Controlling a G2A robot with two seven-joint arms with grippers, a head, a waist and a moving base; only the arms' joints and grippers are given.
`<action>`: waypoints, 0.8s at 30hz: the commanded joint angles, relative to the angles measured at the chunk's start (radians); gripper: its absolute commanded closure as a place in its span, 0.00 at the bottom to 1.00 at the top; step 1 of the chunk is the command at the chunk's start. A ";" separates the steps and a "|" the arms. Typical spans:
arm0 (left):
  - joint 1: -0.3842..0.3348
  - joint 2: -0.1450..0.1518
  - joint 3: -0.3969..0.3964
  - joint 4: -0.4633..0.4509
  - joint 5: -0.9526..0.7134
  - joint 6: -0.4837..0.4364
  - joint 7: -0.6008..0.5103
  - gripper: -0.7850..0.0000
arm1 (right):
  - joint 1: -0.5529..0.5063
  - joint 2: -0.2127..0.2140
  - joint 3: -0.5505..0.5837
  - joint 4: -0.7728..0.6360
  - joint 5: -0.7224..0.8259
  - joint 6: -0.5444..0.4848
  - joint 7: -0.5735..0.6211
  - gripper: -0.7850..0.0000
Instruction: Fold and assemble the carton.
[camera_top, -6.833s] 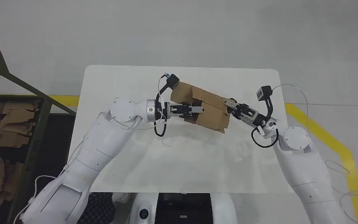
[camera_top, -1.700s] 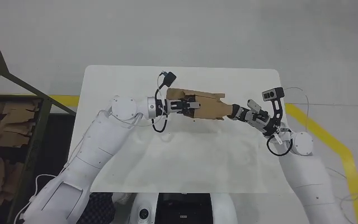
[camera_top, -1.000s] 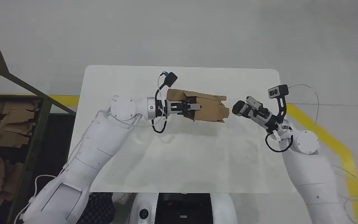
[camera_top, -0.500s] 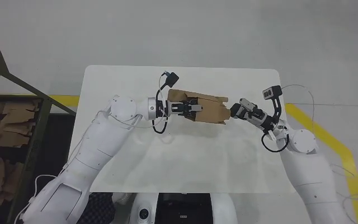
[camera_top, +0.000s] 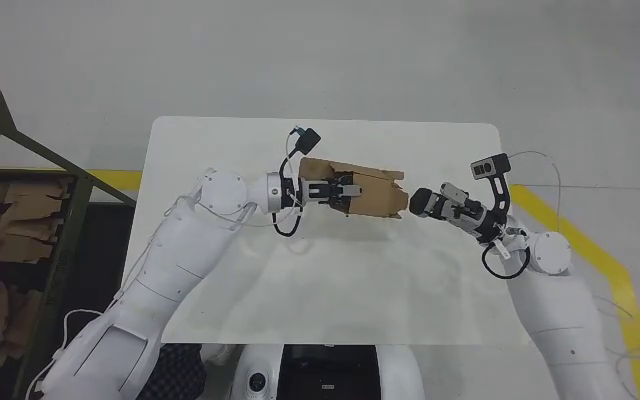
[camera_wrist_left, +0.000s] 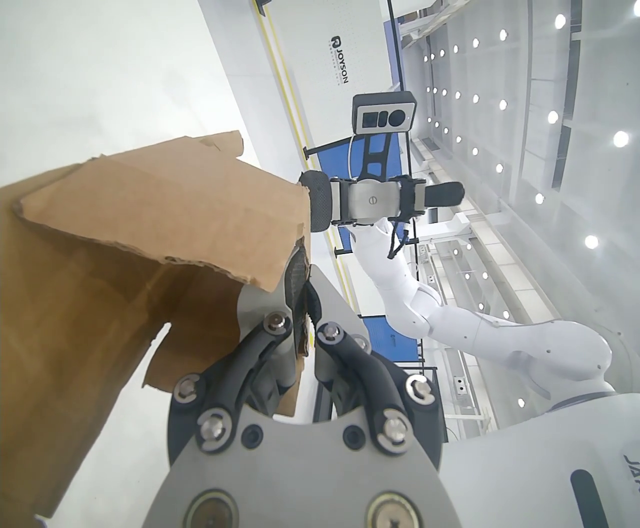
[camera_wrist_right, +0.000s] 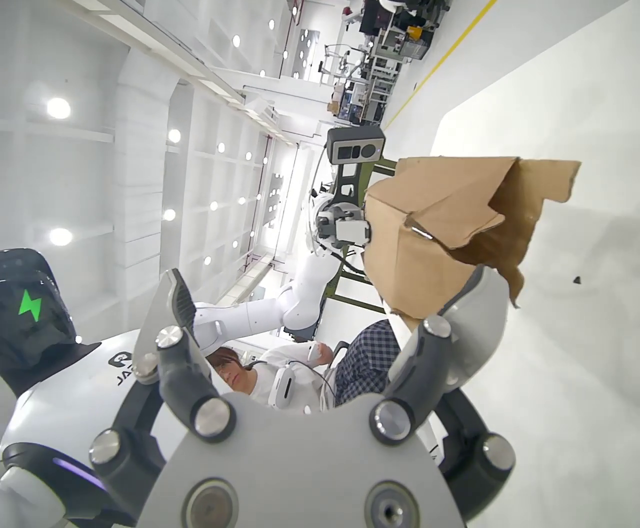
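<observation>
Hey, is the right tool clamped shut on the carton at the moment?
No, in the right wrist view the right tool has its jaws wide apart, with the end of the carton beside one of them.

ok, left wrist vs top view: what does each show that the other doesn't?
Left wrist: a close look at the left claw shut on a wall edge of the carton. The right claw is seen head on, open wide, with one pad against the carton's far corner.
Top: the white table, the carton's whole outline between the two arms, and a rack of flat cardboard beside the table.
Both: the carton and both claws.
</observation>
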 joint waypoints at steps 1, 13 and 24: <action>0.001 0.000 -0.003 -0.004 -0.013 -0.005 -0.009 1.00 | 0.006 0.000 -0.002 0.018 -0.025 -0.001 -0.022 0.00; 0.004 -0.001 -0.004 0.004 -0.045 -0.016 -0.018 1.00 | 0.020 -0.009 -0.040 0.023 0.008 -0.001 -0.011 0.00; -0.003 -0.003 0.005 0.020 0.015 0.005 0.015 1.00 | 0.003 -0.007 -0.016 0.005 0.073 -0.001 0.033 0.00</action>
